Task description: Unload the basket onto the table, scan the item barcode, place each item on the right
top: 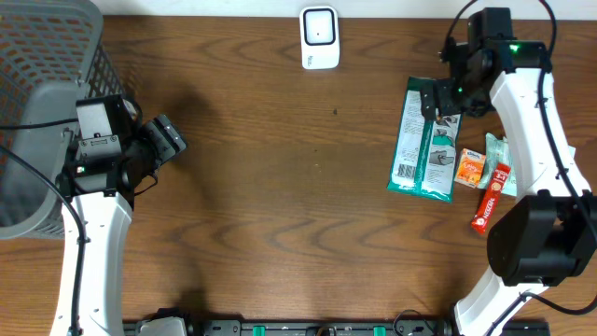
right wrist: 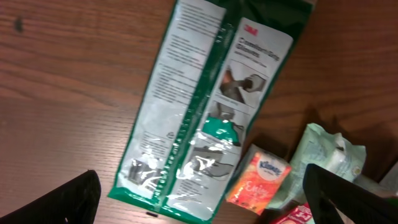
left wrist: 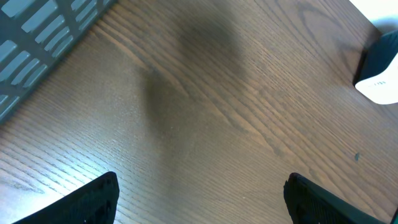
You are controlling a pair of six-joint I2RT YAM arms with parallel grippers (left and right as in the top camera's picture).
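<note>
Green packet: flat, glossy film pouch with a centre seam and printed back. It lies on the right of the tabletop, barcode side apparently up.
Right tool: jaws wide and empty, poised over the packet, probably to pick it up.
Left tool: jaws wide, holding nothing, above bare wood.
Scanner: white rounded plastic with a dark window, at the far edge, well apart from the packet.
Basket: grey slotted plastic, far left, likely for finished goods.
Tissue pack: small orange pack, just beside the packet.
Tube: red and slim.
</note>
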